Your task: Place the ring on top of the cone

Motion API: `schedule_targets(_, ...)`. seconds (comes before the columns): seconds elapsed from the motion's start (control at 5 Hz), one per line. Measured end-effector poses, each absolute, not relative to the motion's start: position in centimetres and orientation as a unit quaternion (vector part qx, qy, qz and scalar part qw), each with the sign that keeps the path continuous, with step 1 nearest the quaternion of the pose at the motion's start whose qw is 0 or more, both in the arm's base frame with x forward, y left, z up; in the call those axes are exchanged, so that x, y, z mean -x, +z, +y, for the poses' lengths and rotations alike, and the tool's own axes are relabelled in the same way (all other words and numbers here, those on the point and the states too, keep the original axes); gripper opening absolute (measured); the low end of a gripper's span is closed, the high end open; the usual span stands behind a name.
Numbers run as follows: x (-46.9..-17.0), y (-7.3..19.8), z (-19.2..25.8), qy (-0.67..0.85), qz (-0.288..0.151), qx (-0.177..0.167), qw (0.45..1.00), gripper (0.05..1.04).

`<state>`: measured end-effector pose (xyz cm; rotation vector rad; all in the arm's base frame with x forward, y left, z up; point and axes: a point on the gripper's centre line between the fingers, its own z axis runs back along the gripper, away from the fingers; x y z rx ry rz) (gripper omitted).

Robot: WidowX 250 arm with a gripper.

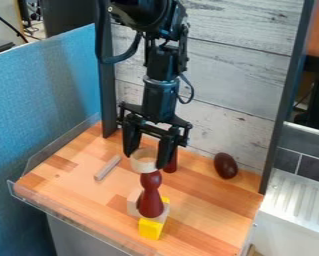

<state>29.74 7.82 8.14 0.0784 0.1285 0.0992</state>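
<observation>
The end effector (145, 160) has the pale ring (143, 161) between its fingers, set as wide as the ring needs, directly over the head of the dark red cone (151, 195). The cone stands on blocks (150, 229), closer to the front edge of the table (205, 205) than to its back edge. Now it's a matter of settling the ring: centre it, keep it level, ease straight down until the cone bears it, then open both fingers evenly and rise vertically (a sideways nudge could well topple the cone).
</observation>
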Motion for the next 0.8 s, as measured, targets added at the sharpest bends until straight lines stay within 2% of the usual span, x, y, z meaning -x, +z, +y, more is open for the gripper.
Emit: schedule_targets(0.8, -29.8, 6.4, 7.0, 0.023, 0.037, -0.034, 0.998, 0.755)
